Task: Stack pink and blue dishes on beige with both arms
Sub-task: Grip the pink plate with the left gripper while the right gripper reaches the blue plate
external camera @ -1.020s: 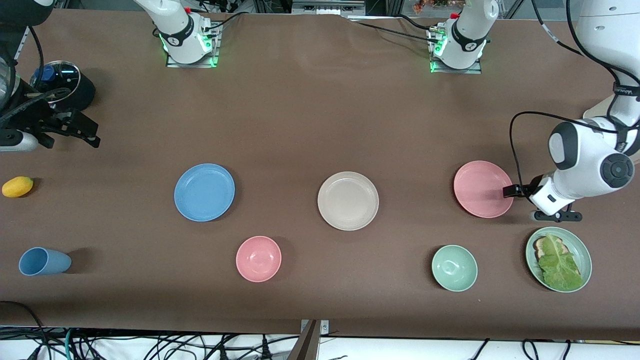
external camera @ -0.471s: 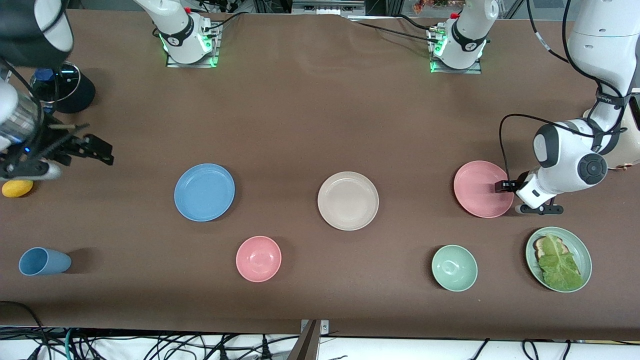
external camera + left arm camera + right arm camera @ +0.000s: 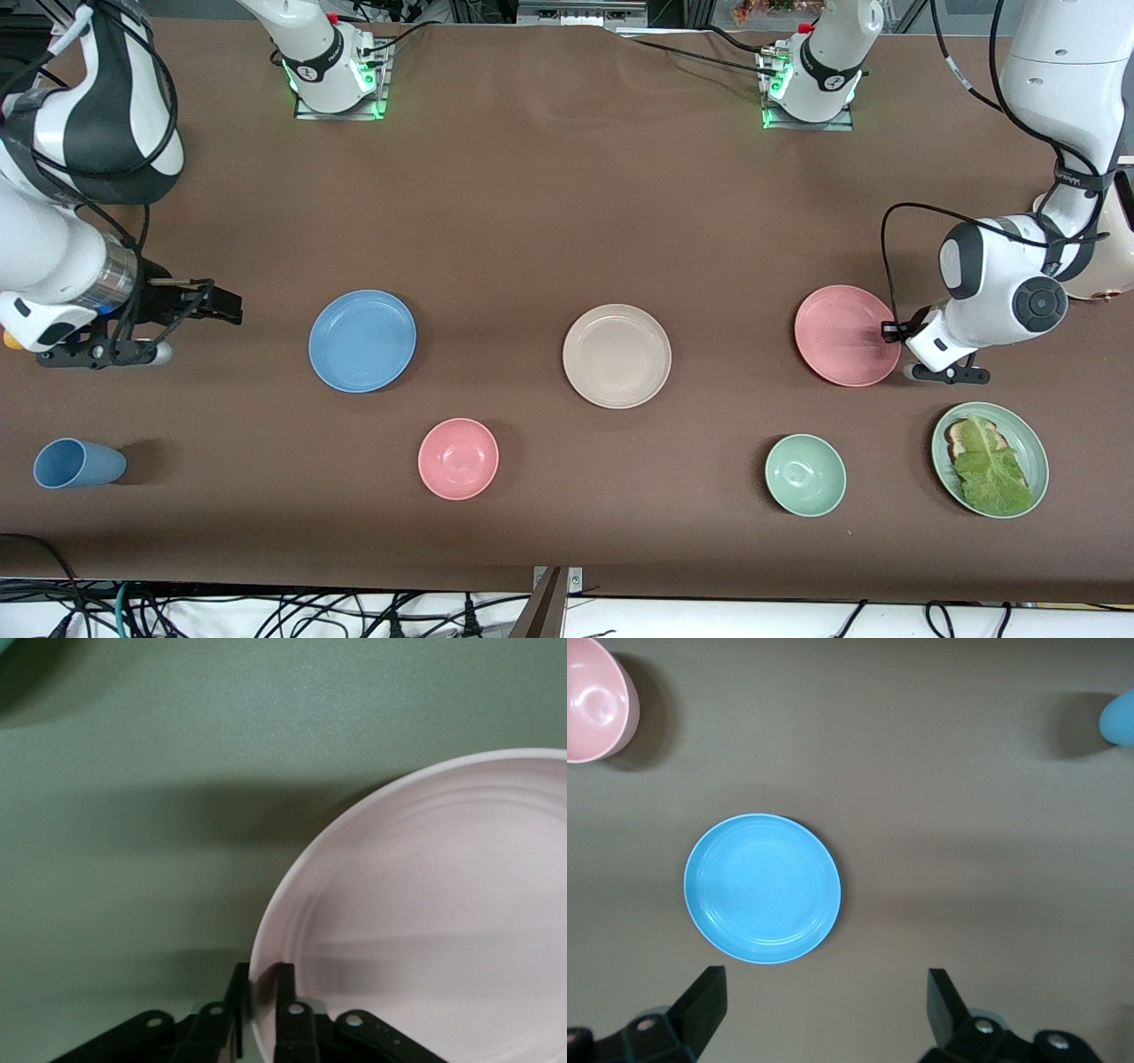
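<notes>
The pale pink plate (image 3: pixel 842 335) lies toward the left arm's end of the table. My left gripper (image 3: pixel 889 332) is at its rim on the side away from the beige plate. In the left wrist view the gripper (image 3: pixel 261 997) is shut on the pink plate (image 3: pixel 425 921), one finger inside the rim and one outside. The beige plate (image 3: pixel 617 355) lies at mid-table with nothing on it. The sky-blue plate (image 3: pixel 361 340) lies toward the right arm's end. My right gripper (image 3: pixel 221 312) hangs open just short of it, with the blue plate (image 3: pixel 762 888) ahead of the spread gripper (image 3: pixel 824 1005).
A small pink bowl (image 3: pixel 458 458) and a mint-green bowl (image 3: pixel 804 474) sit nearer the front camera than the plates. A green plate with toast and lettuce (image 3: pixel 1028 439) lies by the left arm. A light-blue cup (image 3: pixel 78 462) lies on its side.
The right arm has swung down and in toward the blue plate. The left gripper has moved onto the pink plate's rim, and the plate has slid slightly toward the beige one.
</notes>
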Robot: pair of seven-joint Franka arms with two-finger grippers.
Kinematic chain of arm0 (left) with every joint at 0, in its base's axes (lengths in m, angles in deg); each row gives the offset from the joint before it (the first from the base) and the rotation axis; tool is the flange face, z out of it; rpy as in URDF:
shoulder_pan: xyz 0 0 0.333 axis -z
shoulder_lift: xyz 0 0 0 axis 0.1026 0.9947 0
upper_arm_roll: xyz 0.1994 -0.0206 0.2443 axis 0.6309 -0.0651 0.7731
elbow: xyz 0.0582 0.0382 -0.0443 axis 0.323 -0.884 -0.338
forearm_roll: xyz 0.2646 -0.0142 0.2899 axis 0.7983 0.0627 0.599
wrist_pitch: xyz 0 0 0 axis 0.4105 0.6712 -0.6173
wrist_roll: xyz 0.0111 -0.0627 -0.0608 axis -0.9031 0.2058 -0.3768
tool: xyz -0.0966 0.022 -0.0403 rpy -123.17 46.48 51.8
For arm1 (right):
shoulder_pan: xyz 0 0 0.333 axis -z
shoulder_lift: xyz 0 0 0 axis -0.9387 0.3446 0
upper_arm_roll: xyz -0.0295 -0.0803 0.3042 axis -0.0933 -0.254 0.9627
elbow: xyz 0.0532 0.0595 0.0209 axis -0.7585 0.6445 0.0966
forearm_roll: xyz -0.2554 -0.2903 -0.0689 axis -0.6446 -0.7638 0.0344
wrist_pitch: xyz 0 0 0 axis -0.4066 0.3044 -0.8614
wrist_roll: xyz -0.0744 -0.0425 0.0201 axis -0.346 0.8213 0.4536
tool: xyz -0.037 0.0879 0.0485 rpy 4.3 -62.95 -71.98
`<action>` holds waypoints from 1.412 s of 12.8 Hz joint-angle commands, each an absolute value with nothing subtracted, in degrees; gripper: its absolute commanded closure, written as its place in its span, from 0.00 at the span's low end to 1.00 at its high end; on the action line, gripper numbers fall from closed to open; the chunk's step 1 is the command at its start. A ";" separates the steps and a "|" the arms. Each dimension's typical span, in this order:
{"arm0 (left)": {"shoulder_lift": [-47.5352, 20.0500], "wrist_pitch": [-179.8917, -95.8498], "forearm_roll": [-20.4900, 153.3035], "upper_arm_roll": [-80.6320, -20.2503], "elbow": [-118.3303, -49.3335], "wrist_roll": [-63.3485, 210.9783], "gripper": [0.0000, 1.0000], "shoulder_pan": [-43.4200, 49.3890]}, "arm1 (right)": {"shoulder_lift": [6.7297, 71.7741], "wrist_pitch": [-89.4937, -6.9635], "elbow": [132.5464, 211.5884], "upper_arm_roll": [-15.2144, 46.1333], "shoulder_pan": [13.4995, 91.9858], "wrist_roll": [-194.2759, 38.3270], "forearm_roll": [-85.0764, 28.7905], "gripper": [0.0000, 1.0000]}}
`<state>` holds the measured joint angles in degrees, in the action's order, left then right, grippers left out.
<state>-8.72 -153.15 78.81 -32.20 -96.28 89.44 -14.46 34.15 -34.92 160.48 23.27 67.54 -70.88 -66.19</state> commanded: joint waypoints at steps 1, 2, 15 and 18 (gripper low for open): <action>-8.87 -146.59 79.44 -32.29 -91.89 86.52 1.00 -12.49 | 34.77 -34.04 160.06 23.46 67.29 -71.18 -65.96 0.00; -8.87 -143.96 79.27 -32.29 -90.39 85.11 1.00 -11.61 | 35.03 -34.03 160.23 23.46 67.38 -71.62 -65.96 0.00; -9.48 -119.23 69.52 -44.92 -71.40 66.68 1.00 -9.76 | 42.33 -47.26 168.73 23.55 66.33 -71.54 -65.34 0.00; -5.98 -123.87 68.55 -47.58 -69.46 60.68 1.00 -4.51 | 42.59 -62.11 178.66 23.55 66.24 -71.54 -65.43 0.00</action>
